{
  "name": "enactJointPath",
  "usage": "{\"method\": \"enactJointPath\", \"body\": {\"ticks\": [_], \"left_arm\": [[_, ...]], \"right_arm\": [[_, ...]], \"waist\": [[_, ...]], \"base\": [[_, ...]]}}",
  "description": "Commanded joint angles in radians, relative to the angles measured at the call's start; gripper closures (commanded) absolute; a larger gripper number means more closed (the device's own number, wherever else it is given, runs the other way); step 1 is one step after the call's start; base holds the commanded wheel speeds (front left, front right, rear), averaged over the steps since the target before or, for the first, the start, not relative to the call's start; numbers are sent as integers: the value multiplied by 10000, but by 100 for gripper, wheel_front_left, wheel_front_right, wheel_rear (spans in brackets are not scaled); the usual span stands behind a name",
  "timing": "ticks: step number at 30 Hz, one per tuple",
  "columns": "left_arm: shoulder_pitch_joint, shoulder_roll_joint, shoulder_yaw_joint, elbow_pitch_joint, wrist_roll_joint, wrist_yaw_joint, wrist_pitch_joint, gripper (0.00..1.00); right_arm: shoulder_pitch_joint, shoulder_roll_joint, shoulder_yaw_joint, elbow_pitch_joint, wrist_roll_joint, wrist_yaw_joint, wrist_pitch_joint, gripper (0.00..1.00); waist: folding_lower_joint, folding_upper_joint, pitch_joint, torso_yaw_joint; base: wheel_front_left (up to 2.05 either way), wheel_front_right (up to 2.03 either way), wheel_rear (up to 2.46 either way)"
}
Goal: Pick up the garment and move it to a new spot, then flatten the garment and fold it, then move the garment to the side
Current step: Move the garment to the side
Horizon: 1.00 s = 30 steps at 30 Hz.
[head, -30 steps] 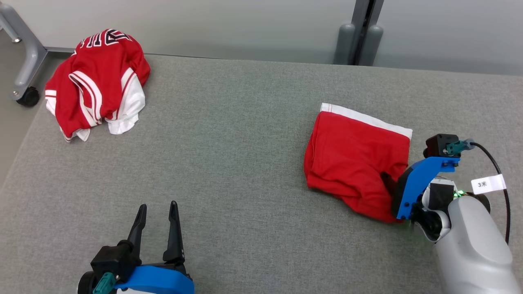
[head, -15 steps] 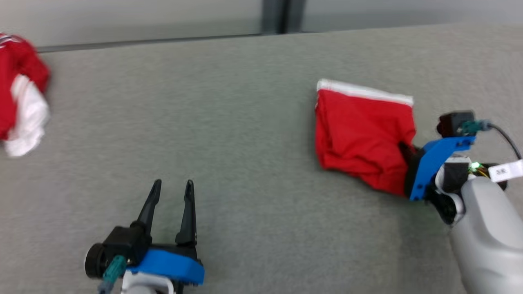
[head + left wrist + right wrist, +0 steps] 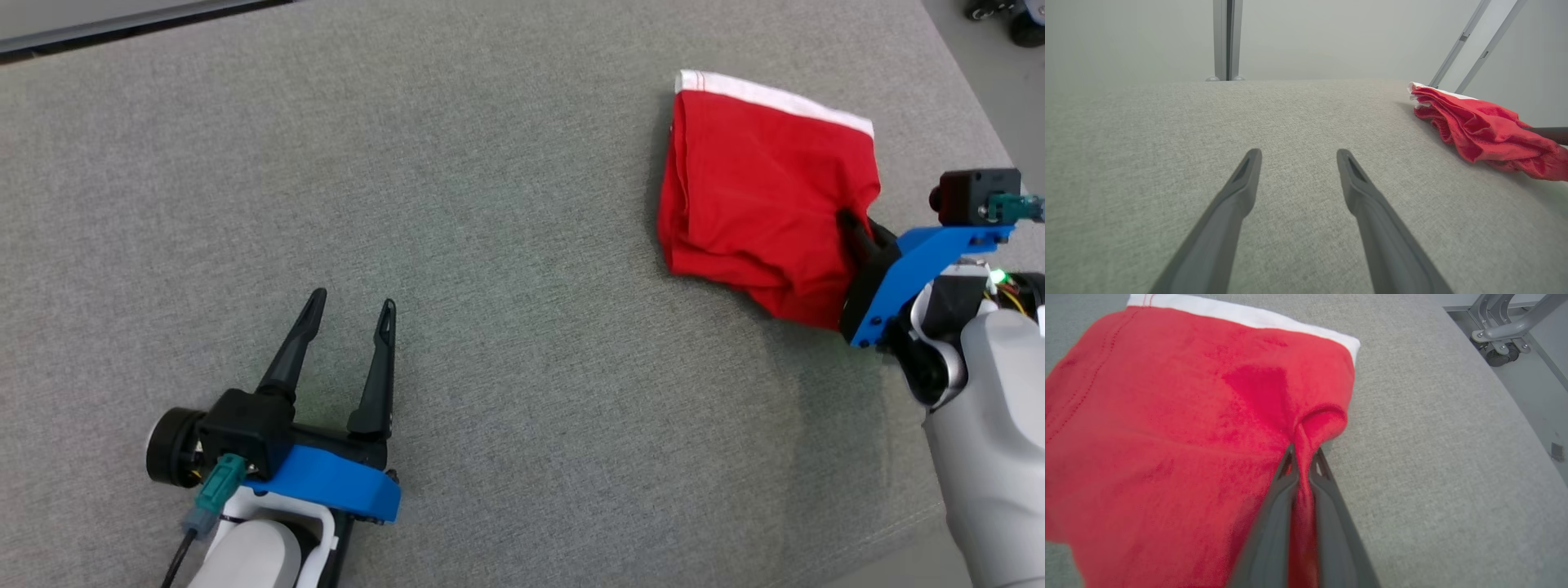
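Observation:
The garment is a folded red cloth with a white band along its far edge, lying near the right end of the grey table. My right gripper is shut on a pinched fold at its near right corner; in the right wrist view the fingers clamp a ridge of the red garment. My left gripper stands open over bare table at the lower left, well apart from the cloth. In the left wrist view the garment lies at the far right, beyond my open left gripper.
The table's right edge runs close beside the garment, with floor and a caster beyond it. A wheeled metal frame stands on the floor to the right. Grey wall panels rise behind the table.
My right gripper has closed on the garment's near right corner. The head camera has swung right and down, so the second red and white garment has left the picture.

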Motion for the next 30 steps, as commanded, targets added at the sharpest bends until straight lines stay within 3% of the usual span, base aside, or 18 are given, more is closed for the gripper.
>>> {"method": "enactJointPath", "body": {"ticks": [1,12,18,19,20,21,22,30], "left_arm": [[-182,111,40,-107,47,57,56,0],[-234,410,52,-610,127,196,445,0],[-163,439,53,-722,96,270,398,0],[-173,457,60,-728,89,258,388,0],[-195,462,62,-733,82,255,380,0],[-226,458,57,-732,78,250,370,0],[-248,445,41,-733,78,256,361,0],[-300,423,18,-626,27,341,313,0]], "right_arm": [[-308,-48,31,52,-35,1,-108,100],[-2092,-1420,-742,1351,-1237,1,-280,100],[-2662,-2049,-938,1625,-2563,-1,-381,100],[-2733,-2065,-1042,1654,-2768,-1,-470,90],[-2811,-2043,-1195,1652,-2946,-1,-613,65],[-2877,-1970,-1220,1631,-3116,-1,-788,51],[-2931,-1939,-1282,1681,-3269,1,-910,0],[-3233,-1411,-1692,1998,-3941,-1,-1828,0]], "waist": [[-1,0,74,15],[-1,0,545,936],[-1,0,693,1293],[-1,0,716,1317],[-1,0,739,1339],[-1,0,760,1361],[-1,0,778,1385],[-1,0,681,1424]], "base": [[0,0,0],[0,0,0],[0,0,0],[0,0,0],[0,0,0],[0,0,0],[0,0,0],[0,0,0]]}}
